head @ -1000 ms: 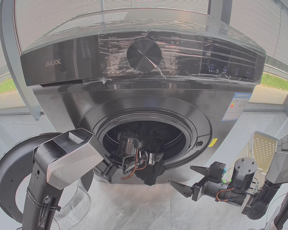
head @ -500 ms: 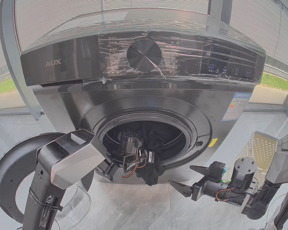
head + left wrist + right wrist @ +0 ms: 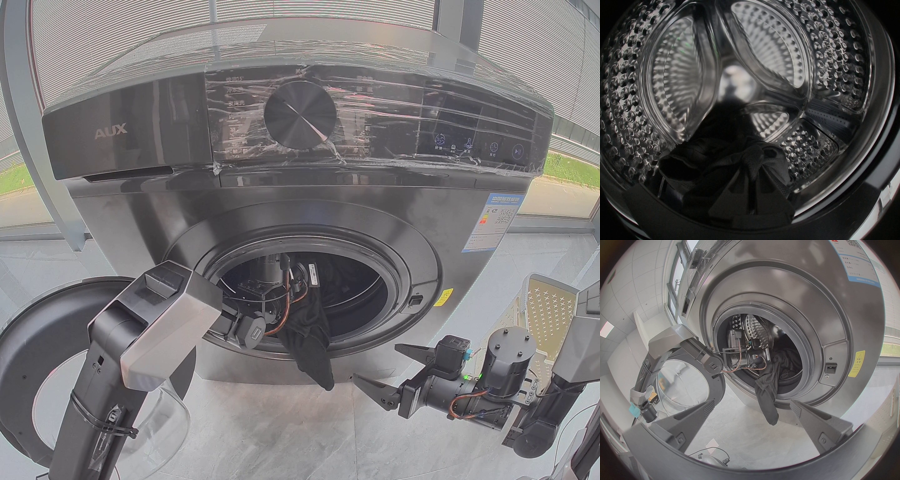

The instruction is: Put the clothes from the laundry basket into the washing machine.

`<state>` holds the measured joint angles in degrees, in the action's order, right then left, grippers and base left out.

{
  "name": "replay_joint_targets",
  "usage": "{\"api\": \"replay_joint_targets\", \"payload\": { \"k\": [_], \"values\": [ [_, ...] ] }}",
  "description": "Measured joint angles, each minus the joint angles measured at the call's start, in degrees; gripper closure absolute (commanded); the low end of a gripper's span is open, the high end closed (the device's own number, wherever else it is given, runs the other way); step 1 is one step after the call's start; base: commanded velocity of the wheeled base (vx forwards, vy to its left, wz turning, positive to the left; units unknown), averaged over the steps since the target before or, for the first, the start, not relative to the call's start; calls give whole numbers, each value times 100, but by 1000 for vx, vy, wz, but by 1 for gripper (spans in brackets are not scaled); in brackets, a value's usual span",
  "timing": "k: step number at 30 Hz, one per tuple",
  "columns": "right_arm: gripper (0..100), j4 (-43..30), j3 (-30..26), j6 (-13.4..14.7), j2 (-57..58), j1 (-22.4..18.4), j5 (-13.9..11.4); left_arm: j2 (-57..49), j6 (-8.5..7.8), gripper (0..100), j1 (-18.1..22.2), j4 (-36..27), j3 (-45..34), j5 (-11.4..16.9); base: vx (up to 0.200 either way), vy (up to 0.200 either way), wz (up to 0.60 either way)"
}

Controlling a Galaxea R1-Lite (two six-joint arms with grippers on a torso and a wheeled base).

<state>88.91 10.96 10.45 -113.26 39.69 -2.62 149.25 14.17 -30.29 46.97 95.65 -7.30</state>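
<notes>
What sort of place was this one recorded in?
Likely a tiled laundry area: front-loading washing machine, door open; dark garment hanging from its mouth; laundry basket beside it.

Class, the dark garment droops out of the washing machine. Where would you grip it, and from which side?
Grip the dark garment by its tail hanging below the door rim, from the front right, near the open right claw. It dangles clear; the rest is bunched inside.

Grey tiled floor (image 3: 281, 431); a ribbed building wall outside the windows behind.
</notes>
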Motion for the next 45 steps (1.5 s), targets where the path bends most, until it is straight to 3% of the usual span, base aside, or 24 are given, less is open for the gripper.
{"api": "replay_joint_targets", "payload": {
  "k": [3, 4, 12, 19, 25, 33, 34, 38, 45],
  "values": [
    [0, 2, 6, 0, 0, -1, 0, 127, -2, 100, 26, 5, 201, -41, 0, 0, 0],
    [0, 2, 11, 2, 0, -1, 2, 152, -5, 0, 28, 11, 221, -44, 0, 0, 0],
    [0, 0, 15, 2, -2, -9, 0, 169, -11, 0, 12, 11, 51, -27, 0, 0, 0],
    [0, 0, 15, 2, -2, -6, 2, -211, -35, 0, -121, -41, -1036, 251, 0, 0, 0],
    [0, 2, 12, 0, 4, 7, 0, -514, -297, 0, -263, -12, -1818, 435, 0, 0, 0],
    [0, 2, 11, 0, 22, 49, 0, -501, -379, 0, -302, -6, -1985, 460, 0, 0, 0],
    [0, 2, 11, 0, 22, 52, 0, -490, -401, 100, -294, -4, -1985, 462, 0, 0, 0],
    [0, 2, 15, 0, 22, 63, 0, -383, -522, 100, -254, 54, -1976, 457, 0, 0, 0],
    [0, 2, 20, 0, 23, 71, 0, -263, -525, 100, -232, 66, -1866, 440, 0, 0, 0]
  ]
}}
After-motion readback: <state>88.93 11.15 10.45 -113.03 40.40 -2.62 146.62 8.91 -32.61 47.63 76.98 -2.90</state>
